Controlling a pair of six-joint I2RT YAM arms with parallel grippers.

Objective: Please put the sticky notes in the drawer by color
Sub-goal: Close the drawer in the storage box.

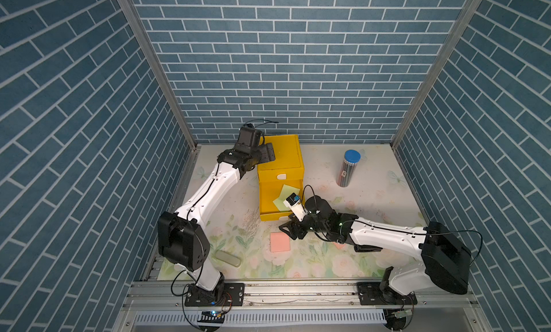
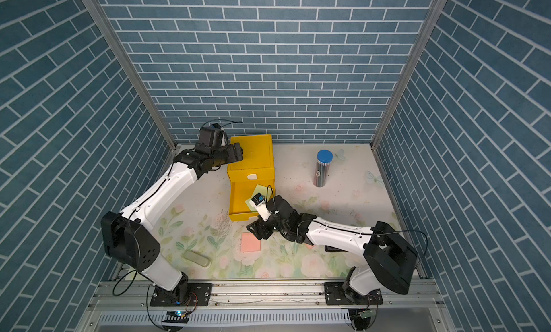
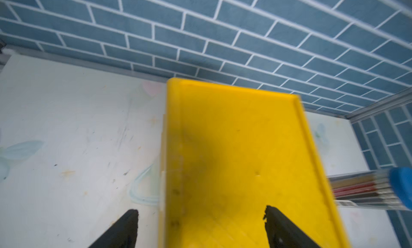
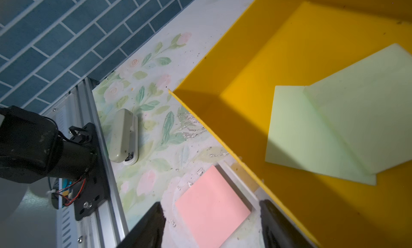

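Sticky notes of two colours are visible. Two light green pads [image 4: 296,128] lie inside the open drawer [image 1: 266,199] of the yellow cabinet [image 1: 283,154]. One is partly over the other, and the upper one looks tilted. The top drawer is closed, with its white tab handle [image 1: 281,176] showing in both top views. The open drawer is a lower one, but I cannot tell if it is the middle or the lowest. One salmon pink pad [image 1: 280,242] lies flat on the floral table [image 1: 372,211], just in front of the open drawer and not touching it.

The right gripper [image 1: 287,230] hangs above the table between the pink pad and the drawer's front. In the right wrist view its two black fingers [image 4: 151,226] stand apart with nothing between them, and the pink pad is seen on the table under the gap.

The left gripper [image 3: 200,210] is at the top of the cabinet, near its left edge. Its jaws are wide and hold nothing. In the left wrist view, one finger is over the yellow top and the other is over the table beside the cabinet. I cannot tell whether the fingers touch the cabinet.

A clear pencil tube [image 1: 347,169] with a blue cap stands upright to the right of the cabinet, well apart from it. A grey-green case [image 1: 228,258] lies near the left arm's base.
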